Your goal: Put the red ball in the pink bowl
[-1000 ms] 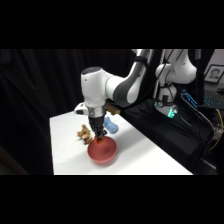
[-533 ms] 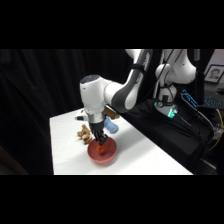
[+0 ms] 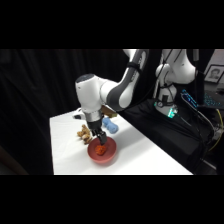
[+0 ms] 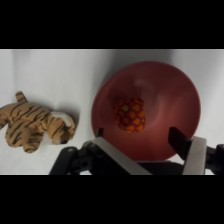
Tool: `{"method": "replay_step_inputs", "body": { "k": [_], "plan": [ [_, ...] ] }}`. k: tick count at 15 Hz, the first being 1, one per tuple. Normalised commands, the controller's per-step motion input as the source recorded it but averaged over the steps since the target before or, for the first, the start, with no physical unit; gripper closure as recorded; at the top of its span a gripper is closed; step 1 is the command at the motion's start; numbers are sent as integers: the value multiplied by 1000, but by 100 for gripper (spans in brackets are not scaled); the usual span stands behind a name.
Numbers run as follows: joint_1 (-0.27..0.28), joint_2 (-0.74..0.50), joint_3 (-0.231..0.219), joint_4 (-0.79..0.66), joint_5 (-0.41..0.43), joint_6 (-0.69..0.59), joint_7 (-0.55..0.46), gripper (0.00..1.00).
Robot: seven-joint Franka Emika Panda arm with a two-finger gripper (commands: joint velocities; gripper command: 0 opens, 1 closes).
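Observation:
The pink bowl [image 3: 112,153] stands near the table's front edge, wide and shallow. Inside it lies the red ball [image 3: 101,149], small, bumpy and red-orange. My gripper [image 3: 101,140] hangs straight above the ball, reaching down into the bowl's opening. In the wrist view the ball [image 4: 130,114] rests left of the middle of the bowl [image 4: 172,97]. It lies free, beyond my open gripper [image 4: 137,136], whose two fingers stand wide apart and touch nothing.
A striped tiger plush [image 4: 35,125] lies on the white table left of the bowl; in the side view the plush [image 3: 84,133] is just behind the bowl. A blue cylindrical toy [image 3: 111,125] lies farther back. The table's front edge runs close to the bowl.
The gripper has opened over the bowl. The red ball now lies free inside the bowl.

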Motion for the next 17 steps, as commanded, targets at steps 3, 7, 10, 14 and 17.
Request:
{"method": "replay_step_inputs", "body": {
  "k": [3,7,10,14,17],
  "plan": [
    [-99,-173,23,100,162,-318,-189,0],
    [-64,-223,-5,88,164,-326,-155,0],
    [-46,-213,-23,116,169,-330,-155,0],
    [-13,-208,-40,131,140,-314,-108,0],
    [-5,-153,-45,160,119,-268,-91,0]
  ]
}}
